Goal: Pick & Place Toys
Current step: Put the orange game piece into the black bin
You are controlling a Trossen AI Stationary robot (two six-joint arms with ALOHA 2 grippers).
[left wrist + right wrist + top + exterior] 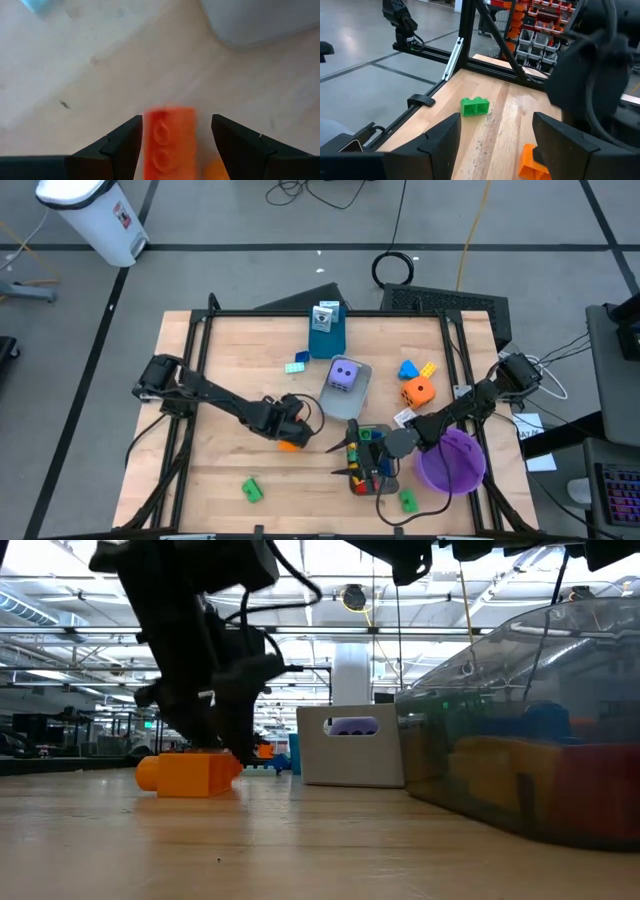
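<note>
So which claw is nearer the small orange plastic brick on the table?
Left. The left claw straddles the orange plastic brick, open around it; the right claw is off over the grey tray.

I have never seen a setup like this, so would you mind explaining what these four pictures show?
Two dark robot arms work at a wooden table. One picture looks down from above, one looks level across the tabletop, and two come from cameras on the arms' wrists. The left tool is open, its fingers either side of an orange brick on the wood. The right tool is open and empty above a grey tray of bricks. A purple die, an orange die, a purple bowl and a green brick lie around.
</note>
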